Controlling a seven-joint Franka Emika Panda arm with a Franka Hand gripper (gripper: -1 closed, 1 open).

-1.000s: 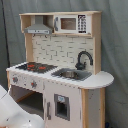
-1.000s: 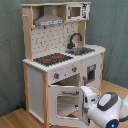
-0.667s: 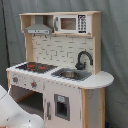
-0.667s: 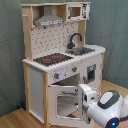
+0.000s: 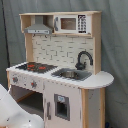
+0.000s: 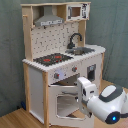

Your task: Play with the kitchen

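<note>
The kitchen (image 5: 60,52) is a tall white and light-wood toy unit, seen in both exterior views. It has a black-red stovetop (image 5: 36,66), a sink (image 5: 70,74), a black faucet (image 5: 84,59) and a grey hood (image 5: 38,27). In the second exterior view the kitchen (image 6: 50,32) has its windowed oven door (image 6: 64,102) standing open under the stovetop (image 6: 50,59). My gripper (image 6: 82,85) is at the door's upper right corner, on the end of the white arm (image 6: 107,105). In the first exterior view only part of the arm (image 5: 12,112) shows, at the lower left.
A toy microwave (image 5: 70,23) sits on the top shelf. A second small windowed door (image 5: 62,107) is below the sink. Grey curtain hangs behind the unit. Wooden floor (image 6: 15,120) lies in front of it.
The arm has moved up slightly, staying at the open oven door. The kitchen has not moved.
</note>
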